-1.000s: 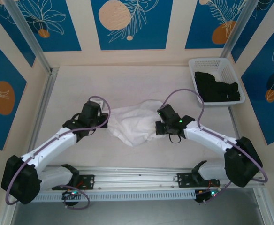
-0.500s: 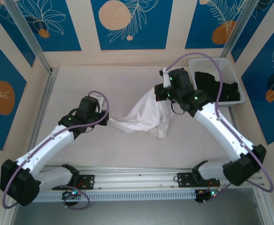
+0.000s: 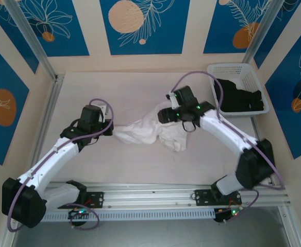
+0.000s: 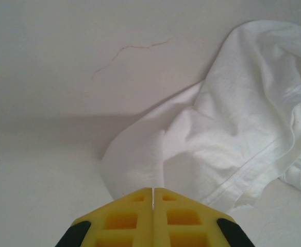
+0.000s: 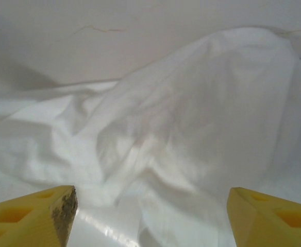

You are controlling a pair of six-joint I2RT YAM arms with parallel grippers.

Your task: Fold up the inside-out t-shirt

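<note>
Shirt (image 3: pixel 145 131) lies bunched on the desk (image 3: pixel 88 92), mid-spreading I judge; my left jaws pinch its edge, my right jaws gape wide above it, needing a fresh hold.

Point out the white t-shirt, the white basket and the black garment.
white t-shirt (image 3: pixel 141 131): top external view, middle of the crumpled cloth.
white basket (image 3: pixel 232 66): top external view, on its far rim.
black garment (image 3: pixel 239 99): top external view, middle of the pile inside the basket.
</note>
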